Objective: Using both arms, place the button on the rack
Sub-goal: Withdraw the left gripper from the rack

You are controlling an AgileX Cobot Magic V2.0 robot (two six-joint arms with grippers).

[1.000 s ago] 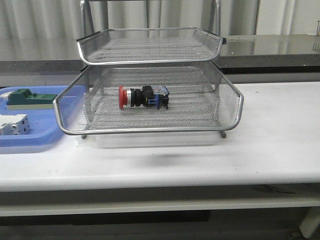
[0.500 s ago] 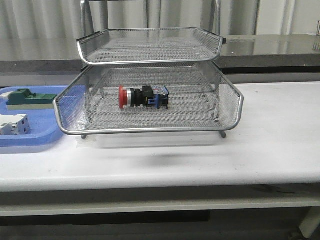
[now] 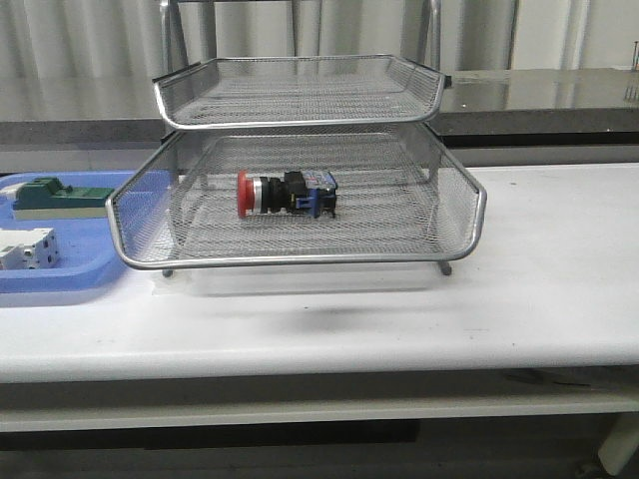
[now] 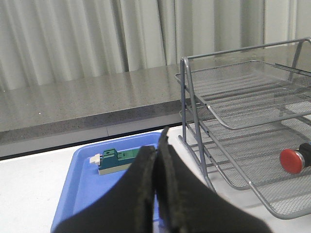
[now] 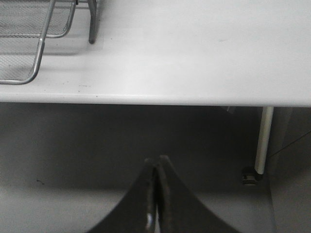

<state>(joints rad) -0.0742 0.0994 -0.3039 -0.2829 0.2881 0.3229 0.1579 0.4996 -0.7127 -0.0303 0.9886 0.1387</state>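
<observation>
Front view: no visible change across the last second. The button [image 3: 286, 194] sits in the same spot on the pulled-out lower tray of the rack [image 3: 300, 175], lying on its side, red cap toward the left, blue end toward the right, roughly mid-tray. Neither arm appears in the front view in any of these frames.

Left end effector [image 4: 156, 151]: fingers pressed together, holding nothing. It is up and off to the side of the rack, over the blue tray [image 4: 77, 184], and it sees the red cap through the mesh. Right end effector [image 5: 156, 167]: also closed and empty, hanging past the front edge of the worktop [image 5: 194, 48], with only the floor under it.

Judgement: placement looks done and both arms are parked clear. The only open question is whether the tray should be slid back in.

Surface: white worktop, smooth, a few faint scuffs. The blue tray, left of the rack, holds a green block [image 3: 55, 195] and white blocks [image 3: 27, 248]. Behind: grey counter ledge, pale curtain wall.
</observation>
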